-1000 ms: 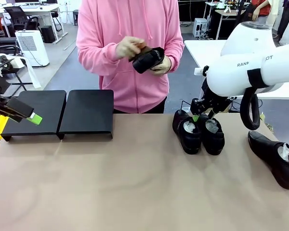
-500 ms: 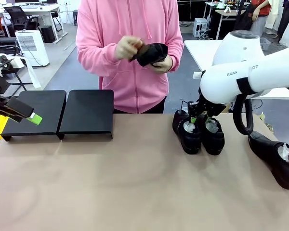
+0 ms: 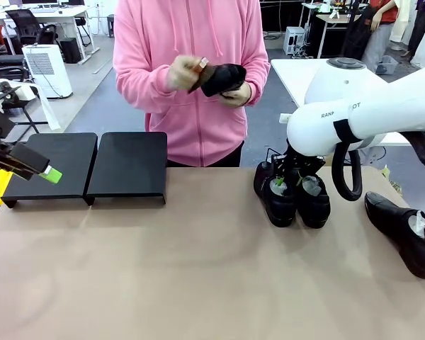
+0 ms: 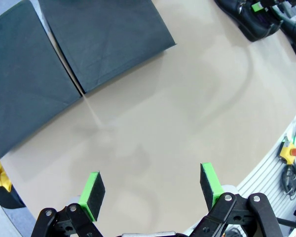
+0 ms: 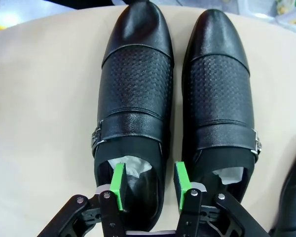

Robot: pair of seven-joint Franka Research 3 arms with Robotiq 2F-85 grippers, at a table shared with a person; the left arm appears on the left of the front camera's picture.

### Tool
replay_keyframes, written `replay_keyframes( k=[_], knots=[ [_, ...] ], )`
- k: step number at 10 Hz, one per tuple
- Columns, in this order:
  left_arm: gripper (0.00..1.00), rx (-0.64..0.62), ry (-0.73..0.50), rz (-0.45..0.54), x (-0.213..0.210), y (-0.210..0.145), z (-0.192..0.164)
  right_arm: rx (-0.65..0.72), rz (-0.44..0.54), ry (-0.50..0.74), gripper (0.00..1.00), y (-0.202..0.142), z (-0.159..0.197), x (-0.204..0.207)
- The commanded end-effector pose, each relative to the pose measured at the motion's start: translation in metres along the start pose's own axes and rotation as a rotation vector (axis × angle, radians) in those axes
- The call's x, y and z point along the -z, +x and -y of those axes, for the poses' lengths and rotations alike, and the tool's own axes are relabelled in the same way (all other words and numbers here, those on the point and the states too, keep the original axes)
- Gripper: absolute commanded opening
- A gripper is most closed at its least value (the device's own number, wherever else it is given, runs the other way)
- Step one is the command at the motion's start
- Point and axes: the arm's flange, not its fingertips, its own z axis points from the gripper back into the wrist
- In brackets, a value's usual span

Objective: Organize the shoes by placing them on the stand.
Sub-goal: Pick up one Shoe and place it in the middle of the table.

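1. Shoes (image 3: 280, 198): none on the stand (image 3: 127, 164) at frame left; two paired centre right, one at right edge, one in the person's hands (image 3: 185, 71);
2. Right gripper (image 5: 150, 182) half-open astride one shoe's side wall, not clamping; left gripper (image 4: 152, 187) wide open, empty.
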Motion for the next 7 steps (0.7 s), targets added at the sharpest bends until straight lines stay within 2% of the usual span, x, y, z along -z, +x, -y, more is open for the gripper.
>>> replay_keyframes(
  k=[1,7],
  knots=[
    [1.00,0.007,-0.018,0.008,0.000,-0.001,-0.001,0.045,-0.023,0.011,0.53,0.008,-0.001,0.004],
    [1.00,0.007,-0.018,0.008,0.000,-0.001,-0.001,0.045,-0.073,-0.012,0.53,0.009,-0.006,0.020]
  ],
)
